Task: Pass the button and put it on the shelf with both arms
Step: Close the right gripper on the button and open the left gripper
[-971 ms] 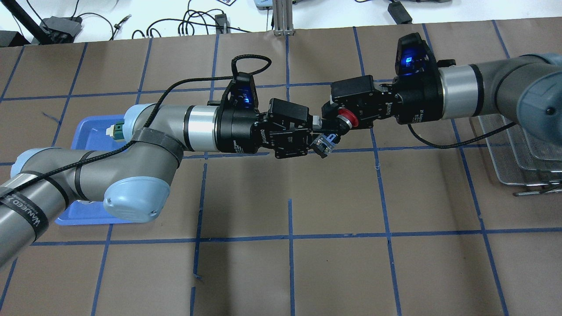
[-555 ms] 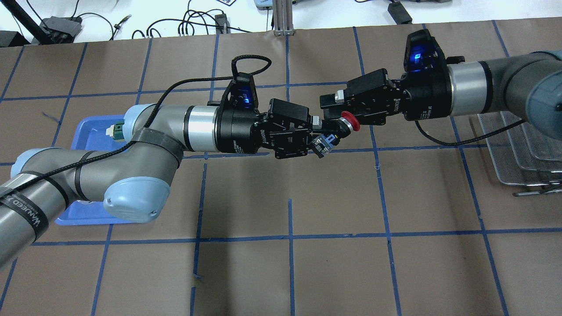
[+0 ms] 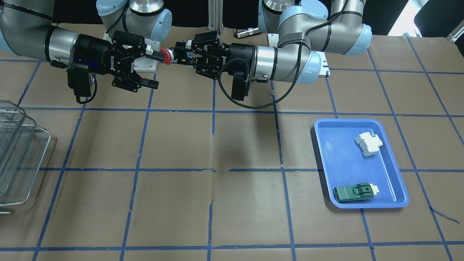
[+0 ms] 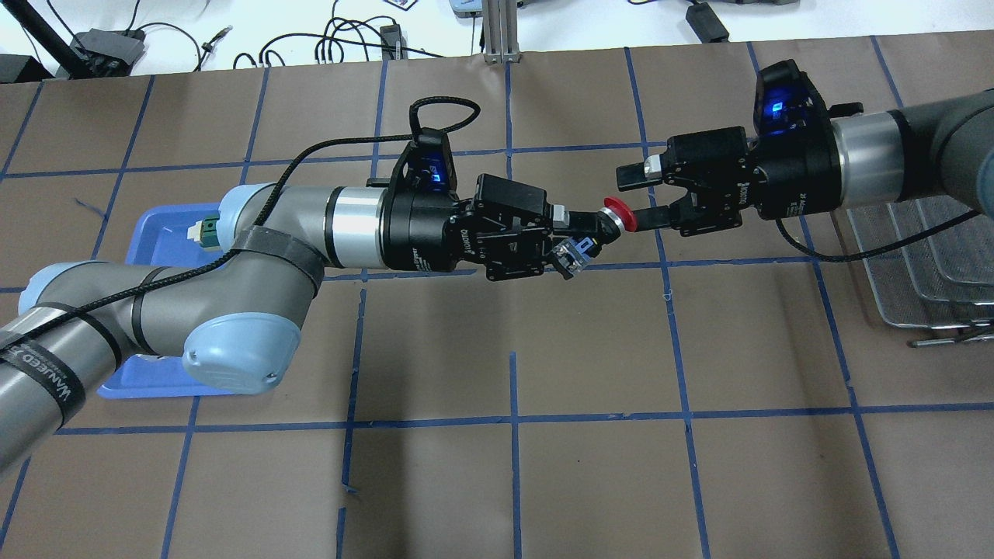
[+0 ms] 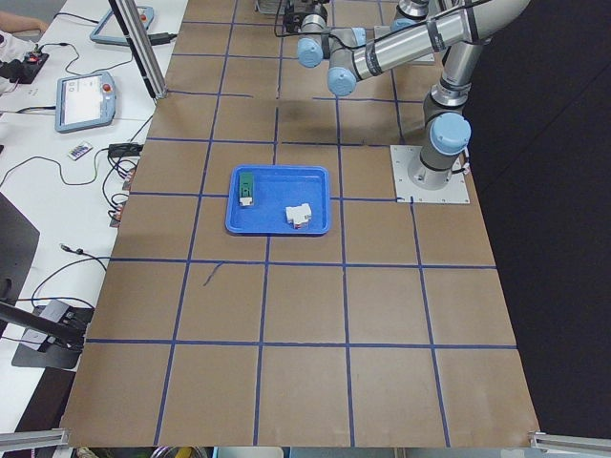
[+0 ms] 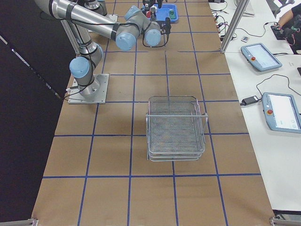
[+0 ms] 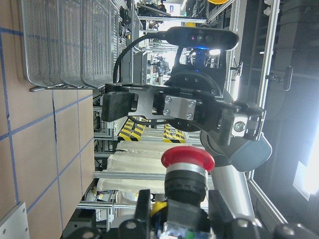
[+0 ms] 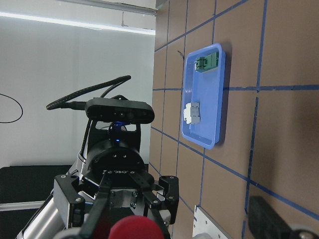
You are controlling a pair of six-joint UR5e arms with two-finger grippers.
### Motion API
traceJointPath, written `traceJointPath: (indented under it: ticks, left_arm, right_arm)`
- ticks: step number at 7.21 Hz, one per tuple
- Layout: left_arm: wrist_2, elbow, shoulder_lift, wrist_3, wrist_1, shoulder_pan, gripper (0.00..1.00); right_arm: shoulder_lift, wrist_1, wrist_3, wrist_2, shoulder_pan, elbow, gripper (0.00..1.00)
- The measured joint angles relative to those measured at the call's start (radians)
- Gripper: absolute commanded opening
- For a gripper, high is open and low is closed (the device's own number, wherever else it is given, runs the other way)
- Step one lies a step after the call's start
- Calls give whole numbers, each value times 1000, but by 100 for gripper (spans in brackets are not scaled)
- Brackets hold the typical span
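The button has a red mushroom cap and a black body. My left gripper is shut on its body and holds it in the air above the table's middle, cap pointing at the right arm. My right gripper is open, facing it from the right. One of its fingers has its tip right by the cap; I cannot tell if they touch. The front view shows the same: cap, right gripper. The left wrist view shows the cap close up. The wire shelf stands at the right.
A blue tray on the left arm's side holds a white breaker block and a green flat module. The left arm covers most of the tray in the overhead view. Brown paper with a blue tape grid covers the table.
My right gripper was closed at the button's cap and has opened and drawn back to the right, off the cap. The left gripper and the button have stayed in place.
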Motion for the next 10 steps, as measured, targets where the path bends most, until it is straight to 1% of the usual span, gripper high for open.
traceJointPath:
  ticks: [1,3,4,5,6,8,9,10]
  left_arm:
    - [0,0,0,0,0,0,0]
    - [0,0,0,0,1,0,0]
    - [0,0,0,0,1,0,0]
    - [0,0,1,0,1,0,0]
    - [0,0,2,0,1,0,0]
    - [0,0,4,0,1,0,0]
    - [0,0,4,-1,1,0,27]
    - [-1,1,3,-8,1,0,99]
  right_arm:
    - [-28,17,32,-2,0,2,72]
    - [-64,43,90,3,2,5,55]
    - [-70,45,98,5,4,7,40]
    - [-71,45,100,5,5,7,29]
    - [-72,45,101,5,5,8,22]
    - [-74,46,105,2,6,7,19]
    - [-75,45,108,0,6,4,19]
    - [-74,44,114,-2,6,0,19]
